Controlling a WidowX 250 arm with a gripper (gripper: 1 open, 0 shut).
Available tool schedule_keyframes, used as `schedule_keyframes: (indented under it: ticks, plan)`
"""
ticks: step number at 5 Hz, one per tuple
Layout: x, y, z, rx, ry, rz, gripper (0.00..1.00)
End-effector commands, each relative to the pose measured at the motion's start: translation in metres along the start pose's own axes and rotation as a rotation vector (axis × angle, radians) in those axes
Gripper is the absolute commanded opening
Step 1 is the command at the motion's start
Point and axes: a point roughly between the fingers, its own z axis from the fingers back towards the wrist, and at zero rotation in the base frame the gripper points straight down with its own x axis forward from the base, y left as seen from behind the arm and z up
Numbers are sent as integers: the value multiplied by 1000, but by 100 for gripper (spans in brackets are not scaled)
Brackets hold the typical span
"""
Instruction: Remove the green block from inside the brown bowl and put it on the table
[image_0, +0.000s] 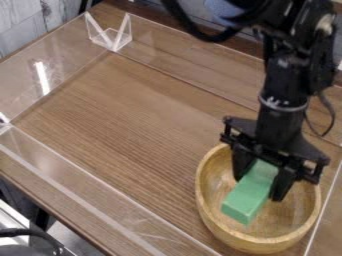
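Now the gripper (269, 175) is clamped on the green block (251, 196) — its long axis slanting down-left from the jaws (low end inside the brown bowl (227, 228)) — bare table (120, 120) lies leftward.

Matt green block (249, 198), grainy wooden bowl (214, 196) – wood-grain table (127, 115), glossy clear acrylic walls (54, 185)

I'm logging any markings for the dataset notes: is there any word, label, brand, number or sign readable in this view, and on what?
None: no text, label, number or sign can be read on the green block, the brown bowl, the table, the gripper or the clear acrylic walls.
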Motion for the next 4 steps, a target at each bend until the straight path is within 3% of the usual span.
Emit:
schedule_keyframes:
  ticks: [1,2,3,4]
  plan:
    - [8,4,55,-18,-91,31,0]
    - [17,31,109,-5,-138,112,0]
    - [26,71,130,9,-163,165,0]
    - [19,103,131,15,-177,169,0]
